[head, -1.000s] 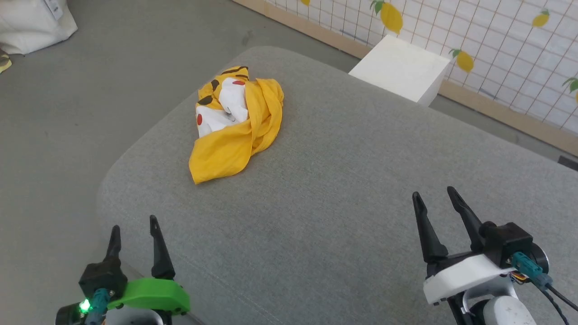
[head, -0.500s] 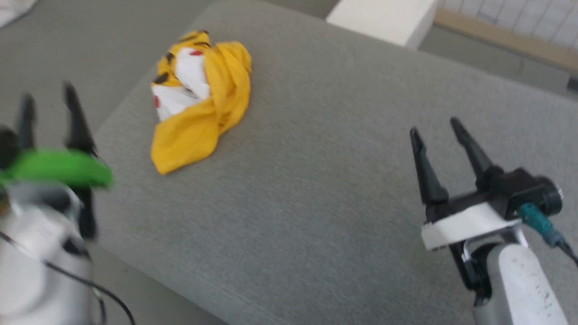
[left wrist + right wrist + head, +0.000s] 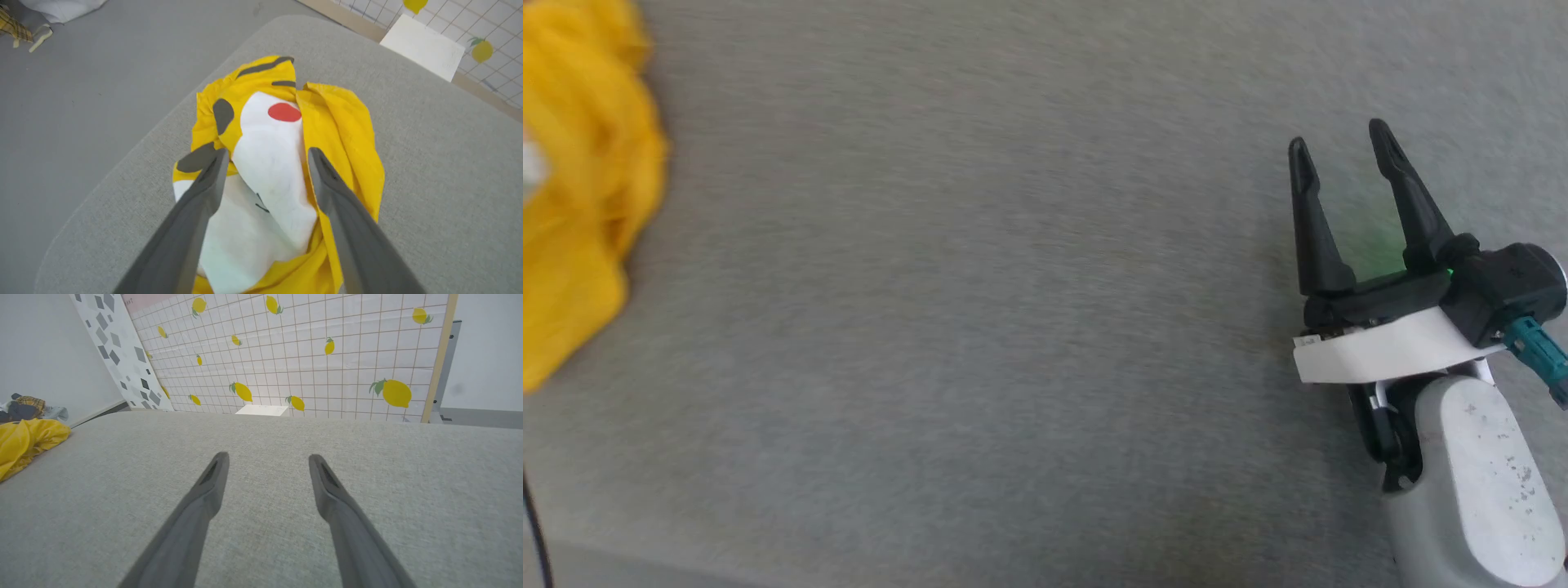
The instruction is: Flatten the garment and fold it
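Note:
The garment point(image 3: 286, 163) is a bright yellow T-shirt lying crumpled near the rounded corner of the grey cushion point(image 3: 429, 171), its white patch, red dot and dark stripes facing up. My left gripper point(image 3: 267, 155) hovers open just above the heap, one finger to each side of the white patch. In the head view the garment point(image 3: 580, 188) shows as a yellow bunch at the left edge. My right gripper point(image 3: 1339, 139) stands open and empty over bare cushion far to its right. From the right wrist, the garment point(image 3: 28, 441) lies at the far left and the right gripper point(image 3: 267, 457) holds nothing.
A white box point(image 3: 423, 45) stands on the floor beyond the cushion, before a lemon-patterned grid wall point(image 3: 318, 355). Grey floor point(image 3: 81, 81) drops away left of the cushion edge. Other clothes point(image 3: 24, 406) are piled far left. Bare cushion point(image 3: 1013, 327) stretches between garment and right gripper.
The head camera has tilted down and swung right, pushing the garment to the left edge. My left arm came down towards the garment and left the head view; the right gripper stays open.

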